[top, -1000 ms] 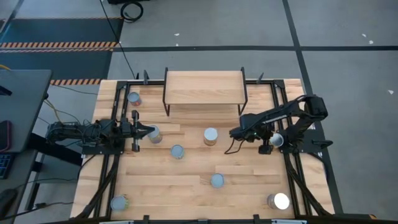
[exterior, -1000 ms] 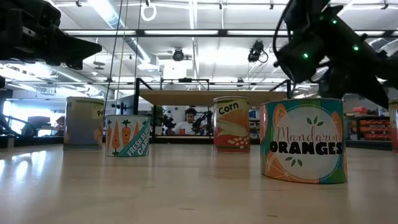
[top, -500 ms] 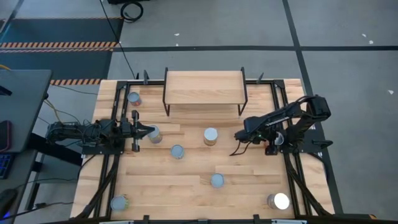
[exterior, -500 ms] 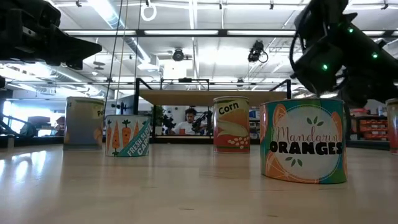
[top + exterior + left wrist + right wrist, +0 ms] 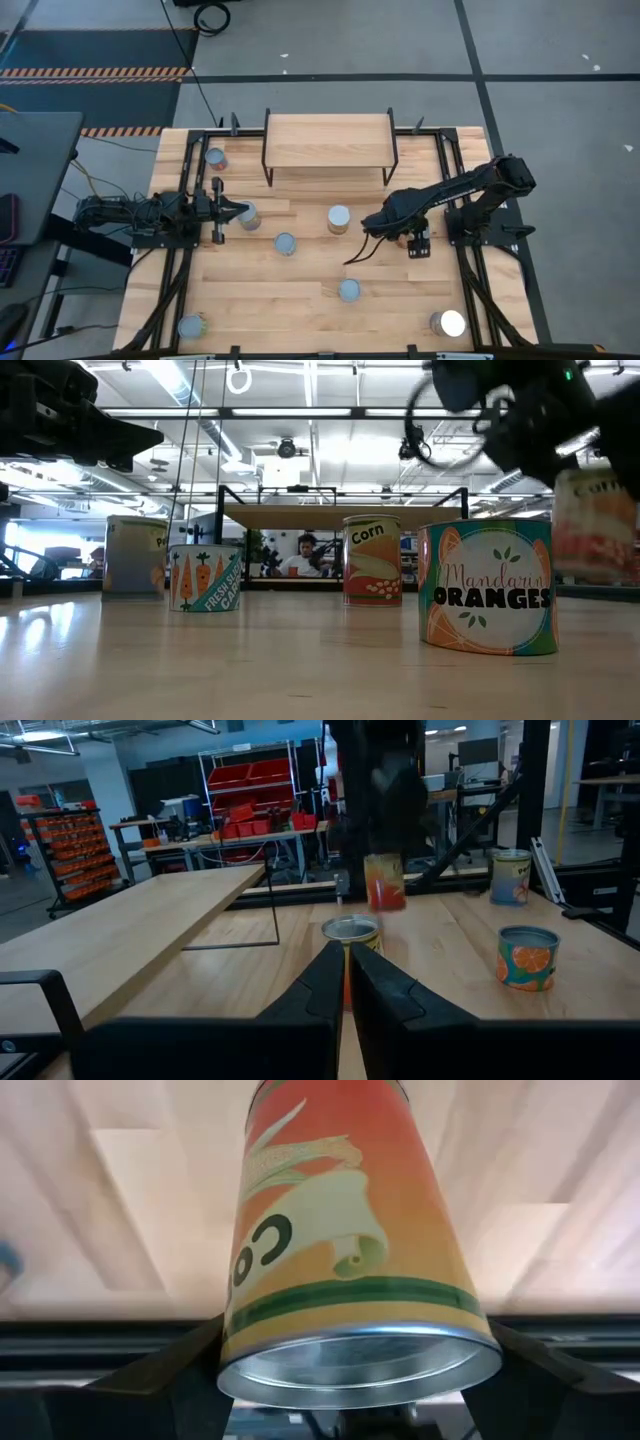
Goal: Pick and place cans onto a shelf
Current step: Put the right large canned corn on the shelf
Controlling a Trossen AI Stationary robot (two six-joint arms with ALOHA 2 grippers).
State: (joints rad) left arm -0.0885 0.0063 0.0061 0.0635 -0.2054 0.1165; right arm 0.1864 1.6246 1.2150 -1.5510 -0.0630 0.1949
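Note:
My right gripper (image 5: 413,243) is right of the table's middle and is shut on an orange corn can (image 5: 345,1250). The low view shows this can (image 5: 595,525) blurred and above the tabletop. The shelf (image 5: 328,140), a light-wood board on thin black legs, stands at the far middle with nothing on it. Several other cans stand upright on the table, among them one (image 5: 339,218) near the middle and one (image 5: 349,290) nearer the front. My left gripper (image 5: 238,211) waits shut at the left, level, just short of a can (image 5: 351,931). My right gripper pinches the corn can's side wall between its two fingers (image 5: 165,1375), close to the can's upper rim (image 5: 360,1370). The fingers come from above, slanting down. The can hangs below them, lifted clear of the table.
More cans stand at the far left (image 5: 215,158), left of the middle (image 5: 285,243), the near left corner (image 5: 190,325) and the near right corner (image 5: 448,322). A mandarin oranges can (image 5: 490,588) is closest to the low camera. Black frame rails run along the table's sides.
My right gripper has taken the corn can from where it stood near the table's right edge, lifted it clear, and carried it toward the table's left and slightly nearer. The wrist has tipped as it moved.

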